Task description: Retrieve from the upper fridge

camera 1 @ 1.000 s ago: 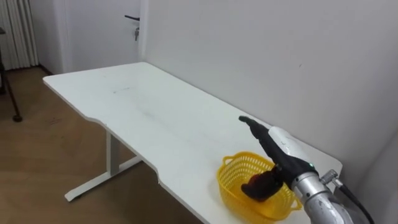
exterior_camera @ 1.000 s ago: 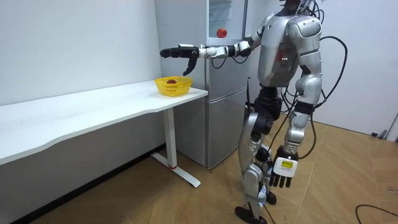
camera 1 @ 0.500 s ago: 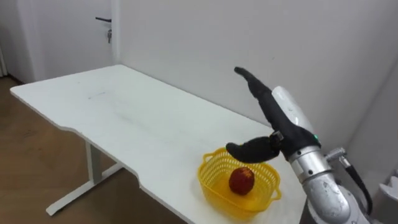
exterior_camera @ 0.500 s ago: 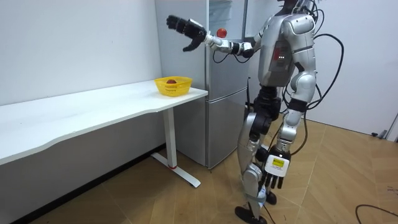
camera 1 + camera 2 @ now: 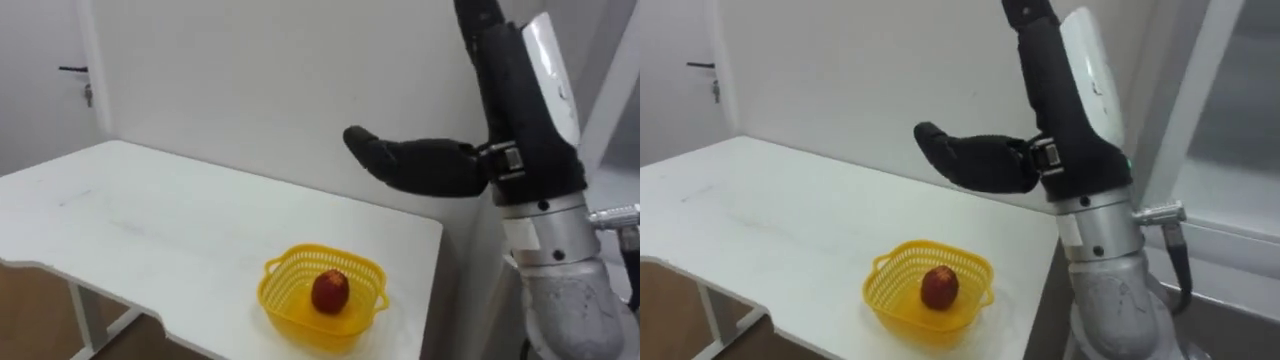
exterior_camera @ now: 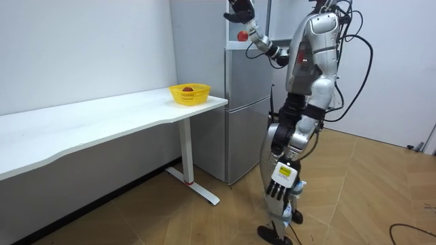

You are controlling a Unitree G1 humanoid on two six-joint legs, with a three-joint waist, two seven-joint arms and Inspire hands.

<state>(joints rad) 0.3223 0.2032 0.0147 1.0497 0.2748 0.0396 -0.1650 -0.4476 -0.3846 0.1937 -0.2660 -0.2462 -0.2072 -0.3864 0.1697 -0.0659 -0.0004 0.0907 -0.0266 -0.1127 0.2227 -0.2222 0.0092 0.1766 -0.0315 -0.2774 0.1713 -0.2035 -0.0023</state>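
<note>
A red fruit [image 5: 330, 291] lies in a yellow basket [image 5: 285, 302] near the right end of the white table [image 5: 150, 240]. My right hand [image 5: 520, 90] is raised high above the basket, open and empty, its thumb stretched out to the left. In the room view this right hand [image 6: 240, 7] is up at the top part of the silver fridge [image 6: 248, 102], just above a small red round thing [image 6: 242, 35] there. My left hand [image 6: 281, 182] hangs open beside my leg.
The table stands against a white wall, and the fridge stands right beside the table's end. A pale upright edge of the fridge [image 5: 1200, 100] rises at the right of the eye views. A door [image 5: 85, 80] shows far left. I stand on wooden floor in front of the fridge.
My right hand let go of the red fruit in the basket and rose up to the fridge's top. The camera has turned to the right. My left arm has swung forward.
</note>
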